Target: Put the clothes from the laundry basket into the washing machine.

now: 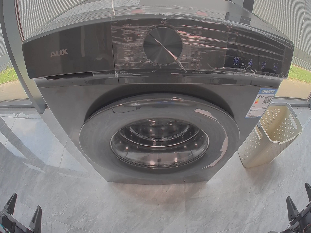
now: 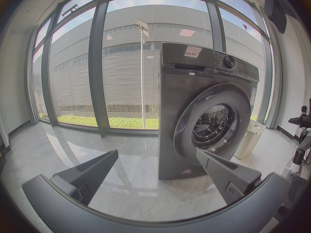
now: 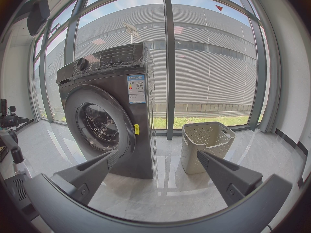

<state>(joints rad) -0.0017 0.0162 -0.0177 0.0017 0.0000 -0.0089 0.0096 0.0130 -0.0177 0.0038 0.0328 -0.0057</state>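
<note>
Head view sets the laundry basket (image 1: 275, 136) well ahead of the right gripper (image 1: 298, 193) and a little to its inner side. The cream basket stands upright on the floor (image 1: 97, 198). From the right wrist, its perforated inner walls show down from the rim, and how far down its inside is bare I cannot tell. A strip of floor separates it from the washing machine (image 1: 81, 97), which it stands just beside. The grey machine sits straight ahead, between the two grippers and well apart from both. Its round door (image 1: 97, 136) is shut, and through the glass the ribbed metal drum (image 1: 158, 143) shows with only reflections in it. The right gripper hangs low with its fingers spread wide, holding nothing. The left gripper (image 1: 26, 204) is likewise spread wide and holds nothing, off to the machine's left front. Tall windows (image 3: 210, 65) rise behind machine and basket.
</note>
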